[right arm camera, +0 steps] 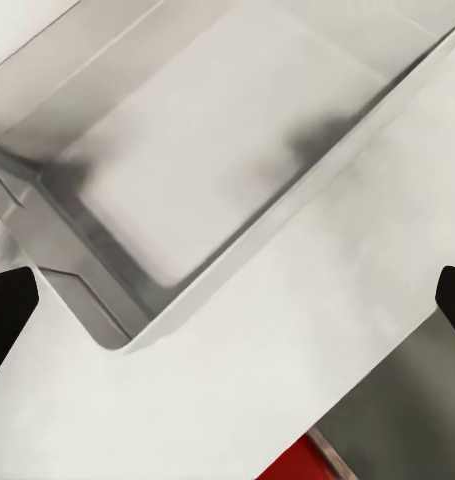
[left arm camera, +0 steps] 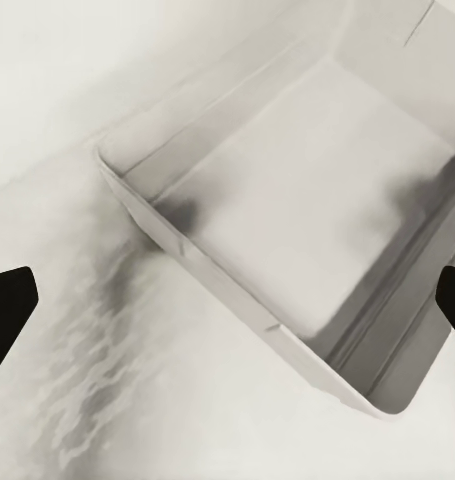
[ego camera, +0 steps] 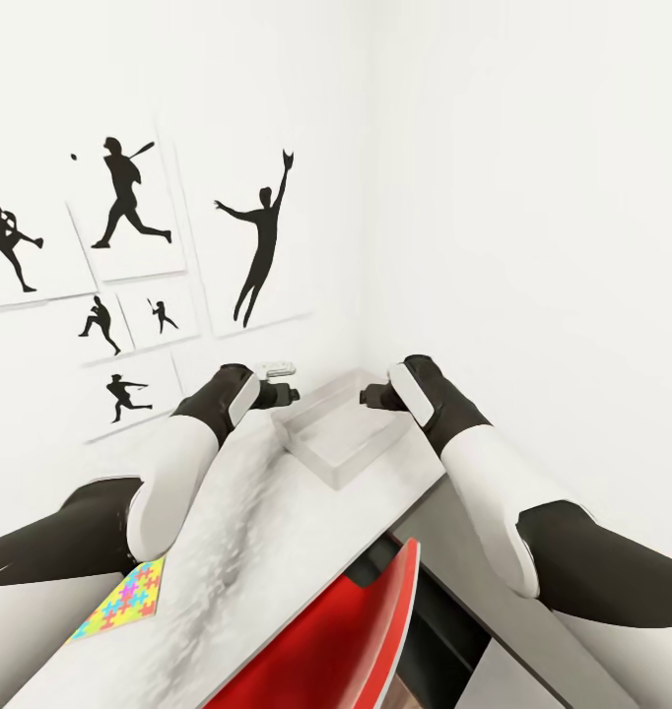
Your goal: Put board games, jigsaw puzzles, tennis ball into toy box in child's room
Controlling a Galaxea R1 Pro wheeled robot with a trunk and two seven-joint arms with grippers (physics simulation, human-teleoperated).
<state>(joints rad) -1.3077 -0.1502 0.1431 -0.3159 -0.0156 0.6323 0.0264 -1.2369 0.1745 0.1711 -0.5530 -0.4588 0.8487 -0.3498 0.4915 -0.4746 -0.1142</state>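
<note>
Both grippers, left (ego camera: pixel 289 396) and right (ego camera: pixel 368 396), are hanging spread and empty, flanking the toy box (ego camera: pixel 321 455) lying just below between them, the left one nearer the jigsaw puzzle (ego camera: pixel 122 600).

text: none legible | labels: none | numbers: none | signs: none

Both arms reach forward, forearms white, wrists black, converging toward each other. The left pincer (ego camera: pixel 285 393) points to the right, the right pincer (ego camera: pixel 368 396) points to the left, the two facing each other and held apart at like height. In each wrist view the two dark fingertips (left arm camera: pixel 7 305) (right arm camera: pixel 7 310) sit at opposite edges, wide apart, holding nothing.
</note>
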